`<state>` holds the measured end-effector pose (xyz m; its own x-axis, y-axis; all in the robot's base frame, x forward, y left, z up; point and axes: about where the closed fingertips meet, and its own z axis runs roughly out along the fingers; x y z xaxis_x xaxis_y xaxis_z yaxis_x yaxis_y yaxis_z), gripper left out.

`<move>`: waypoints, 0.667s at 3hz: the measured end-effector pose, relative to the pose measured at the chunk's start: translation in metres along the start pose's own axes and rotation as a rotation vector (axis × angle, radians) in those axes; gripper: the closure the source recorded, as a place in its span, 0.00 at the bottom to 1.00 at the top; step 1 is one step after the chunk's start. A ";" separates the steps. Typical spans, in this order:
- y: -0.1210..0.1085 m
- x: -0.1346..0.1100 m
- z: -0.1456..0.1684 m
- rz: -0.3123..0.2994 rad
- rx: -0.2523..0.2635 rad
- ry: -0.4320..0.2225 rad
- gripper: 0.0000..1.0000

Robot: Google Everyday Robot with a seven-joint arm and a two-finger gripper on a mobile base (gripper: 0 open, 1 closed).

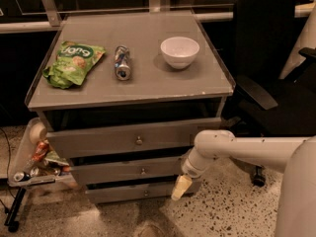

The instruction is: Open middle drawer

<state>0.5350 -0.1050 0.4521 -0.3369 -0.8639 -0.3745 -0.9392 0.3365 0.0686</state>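
Observation:
The middle drawer (pixel 111 173) is a grey flat front with a small round metal knob (pixel 143 171) at its centre, and it sits between the top drawer (pixel 98 141) and the bottom drawer (pixel 123 194). It looks closed or nearly closed. My gripper (pixel 180 186) hangs at the end of the white arm (pixel 237 149), which reaches in from the right. It is low, in front of the right end of the bottom drawer, just below the middle drawer's right end and right of the knob.
On the cabinet top (pixel 163 83) lie a green chip bag (pixel 73 63), a can on its side (pixel 122 62) and a white bowl (pixel 179 51). A black office chair (pixel 271 73) stands close on the right. A side tray of cans and packets (pixel 34 162) hangs on the left.

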 end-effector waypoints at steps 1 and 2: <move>-0.016 0.003 0.002 0.006 0.032 -0.005 0.00; -0.033 0.008 0.000 0.018 0.063 -0.008 0.00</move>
<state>0.5634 -0.1235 0.4465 -0.3529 -0.8543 -0.3816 -0.9267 0.3753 0.0168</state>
